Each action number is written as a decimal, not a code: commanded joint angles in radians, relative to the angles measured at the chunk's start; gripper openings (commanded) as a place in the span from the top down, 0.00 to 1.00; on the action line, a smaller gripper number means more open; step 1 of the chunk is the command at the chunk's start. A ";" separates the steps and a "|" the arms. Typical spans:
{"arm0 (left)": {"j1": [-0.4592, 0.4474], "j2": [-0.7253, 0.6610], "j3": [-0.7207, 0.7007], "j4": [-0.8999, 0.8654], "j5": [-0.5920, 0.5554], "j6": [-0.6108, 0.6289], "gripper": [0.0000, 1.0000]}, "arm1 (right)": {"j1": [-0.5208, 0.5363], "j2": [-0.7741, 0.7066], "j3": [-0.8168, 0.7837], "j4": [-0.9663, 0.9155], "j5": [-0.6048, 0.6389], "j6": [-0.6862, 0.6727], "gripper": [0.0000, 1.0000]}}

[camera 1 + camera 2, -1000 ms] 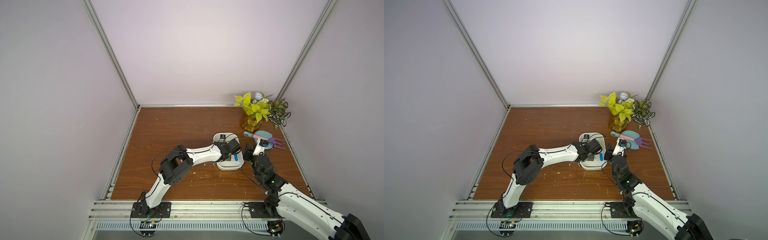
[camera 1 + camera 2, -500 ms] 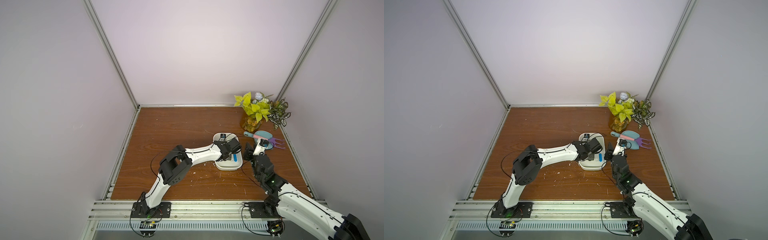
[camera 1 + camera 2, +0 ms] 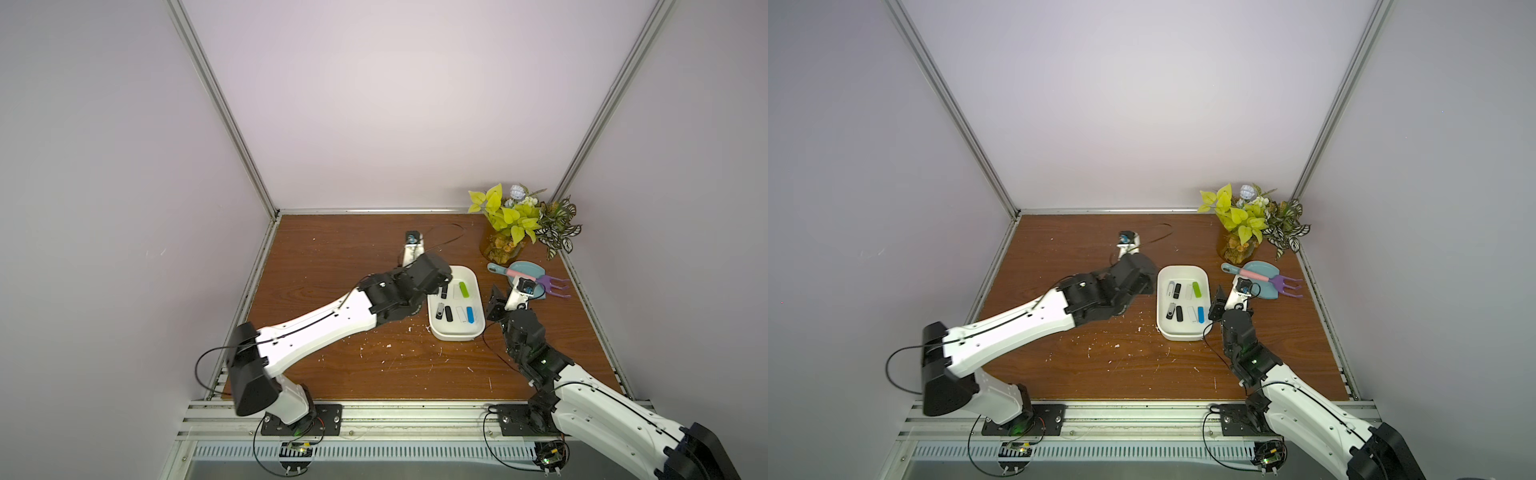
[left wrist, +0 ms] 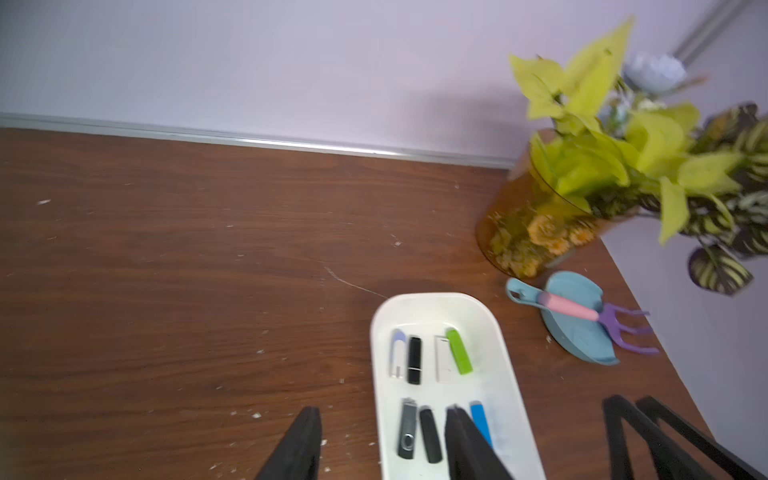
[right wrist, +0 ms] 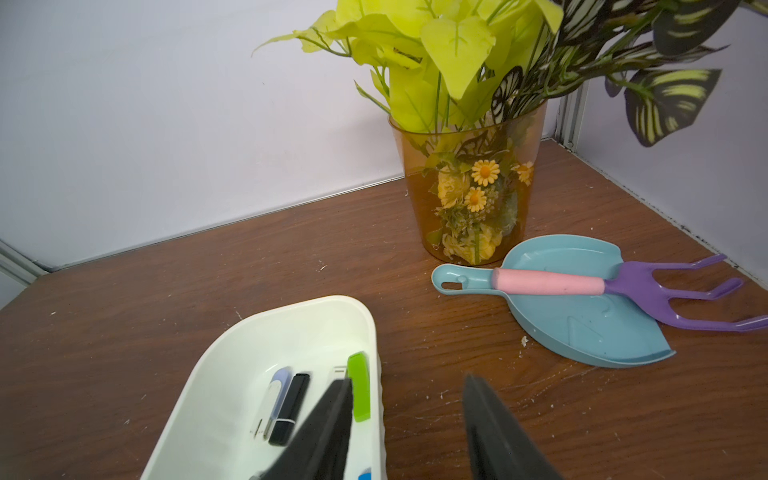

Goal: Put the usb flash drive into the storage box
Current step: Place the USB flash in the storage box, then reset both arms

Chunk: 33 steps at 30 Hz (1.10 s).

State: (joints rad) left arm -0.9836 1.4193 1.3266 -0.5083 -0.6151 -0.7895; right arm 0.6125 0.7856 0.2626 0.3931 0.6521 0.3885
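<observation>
1. The drives point(image 4: 414, 359) all lie flat inside the box point(image 3: 457, 335), in two rows of four. None shows on the table point(image 3: 353, 257).
2. Each drive's long axis runs along the box's length, away from the robot's base. The grey drive point(image 4: 408, 428) and the blue drive point(image 4: 481, 422) end the near row.
3. The left gripper point(image 4: 382, 411) hangs beyond the box's left rim, jaws apart and empty. One finger is above bare table, the other also high up left of the box.
4. The right gripper point(image 5: 408, 379) is just beside the right rim, jaws also parted with nothing between them. One finger overlaps the green drive point(image 5: 359, 386) in its wrist view.
5. With no drive outside the box, the placing looks done. The right arm is the nearer to the near row, and it likely need only lift clear without nudging the rim.
6. Beyond the right rim lie the scoop point(image 5: 582, 324), the rake point(image 5: 648, 286) and the vase point(image 5: 469, 199), well apart from the left gripper.
</observation>
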 commanded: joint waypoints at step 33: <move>0.854 0.182 -1.249 2.153 0.315 0.847 0.02 | -0.452 0.821 -0.141 1.224 -0.240 -0.447 0.05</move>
State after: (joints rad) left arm -0.1551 1.5551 0.0639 1.5257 -0.3946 0.0669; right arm 0.1612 1.5005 0.1368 1.3186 0.5163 0.0273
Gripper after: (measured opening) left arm 0.981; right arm 0.927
